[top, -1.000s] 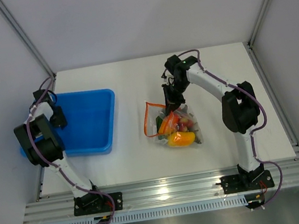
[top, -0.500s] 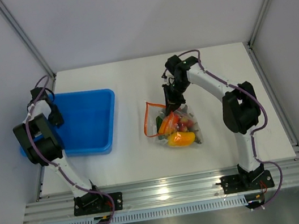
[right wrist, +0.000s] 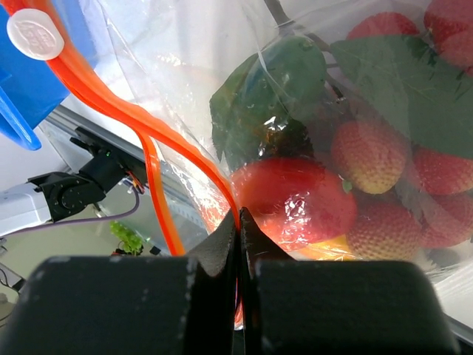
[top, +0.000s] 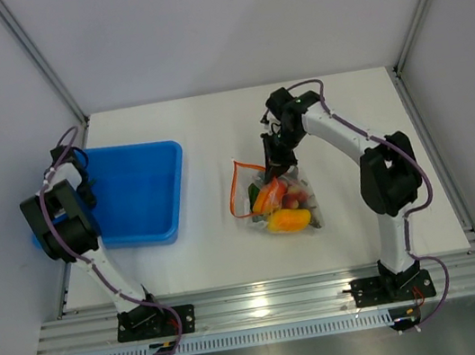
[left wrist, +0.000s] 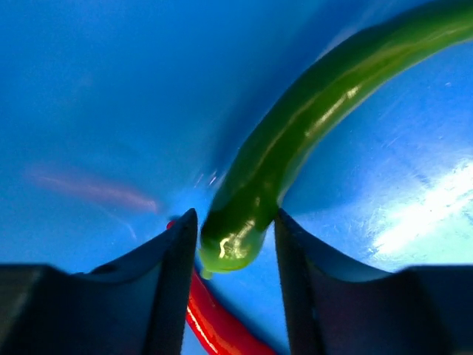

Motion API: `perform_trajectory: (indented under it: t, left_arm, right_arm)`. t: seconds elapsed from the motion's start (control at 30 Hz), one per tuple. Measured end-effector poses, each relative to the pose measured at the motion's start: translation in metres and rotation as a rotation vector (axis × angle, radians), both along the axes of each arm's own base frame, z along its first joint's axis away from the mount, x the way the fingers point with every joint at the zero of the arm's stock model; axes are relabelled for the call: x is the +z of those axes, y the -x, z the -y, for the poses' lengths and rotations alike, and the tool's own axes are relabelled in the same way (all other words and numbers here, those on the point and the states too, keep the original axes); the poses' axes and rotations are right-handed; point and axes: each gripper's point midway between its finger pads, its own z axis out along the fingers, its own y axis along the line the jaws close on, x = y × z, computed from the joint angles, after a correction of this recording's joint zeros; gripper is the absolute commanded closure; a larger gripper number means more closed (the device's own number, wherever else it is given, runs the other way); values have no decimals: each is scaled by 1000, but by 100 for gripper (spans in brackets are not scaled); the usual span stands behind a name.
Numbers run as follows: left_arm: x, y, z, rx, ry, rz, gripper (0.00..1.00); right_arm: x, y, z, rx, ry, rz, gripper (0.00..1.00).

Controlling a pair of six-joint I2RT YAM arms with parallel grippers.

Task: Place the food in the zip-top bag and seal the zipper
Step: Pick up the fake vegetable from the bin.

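The zip-top bag [top: 282,199] lies at mid-table with its mouth toward the tray, its red-orange zipper [top: 234,192] gaping in a loop. Inside the bag is food: a yellow mango [top: 288,220], an orange piece [top: 268,196] and red lychees [right wrist: 369,155]. My right gripper [right wrist: 239,214] is shut on the zipper strip [right wrist: 133,118] at the bag's far edge. In the blue tray [top: 142,234], my left gripper [left wrist: 235,218] has a finger against each side of a slim green pepper [left wrist: 310,118] near its tip. A red pepper [left wrist: 214,325] lies under it.
The tray stands at the table's left side, and the left arm reaches down into its left end. A white slider tab [right wrist: 35,33] sits at the zipper's end. Grey walls close in the table on three sides.
The left jaws have narrowed from wide open onto the green pepper, and that wrist has sunk a little into the tray. The right arm and bag have barely shifted.
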Motion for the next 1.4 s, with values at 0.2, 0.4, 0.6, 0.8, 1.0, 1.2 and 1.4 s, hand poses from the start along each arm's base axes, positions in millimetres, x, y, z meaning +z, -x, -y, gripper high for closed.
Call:
perform_trajectory:
  t: [0.2,0.4,0.6,0.8,1.0,1.2,1.4]
  left_arm:
    - [-3,3,1,5,6,-5,80]
    - [-3,8,5,26,13,16,96]
    - [-2,27,28,37,92,43,99]
    - [24,41,63,41,205,132,100]
    - [69,28,118,-58,286,297,99]
    - [92,37,196,-206,406,342,100]
    - [142,76,239,-309,478,458,99]
  right_arm:
    - [0,2,1,-17,-1,1,100]
    - [9,5,3,-28,-11,28,100]
    - [23,4,5,-37,-25,76,100]
    - [35,4,7,-48,-43,121,100]
    - [42,3,8,-55,-48,156,100]
    - [49,1,13,-63,-38,194,100]
    - [54,2,16,-65,-33,220,100]
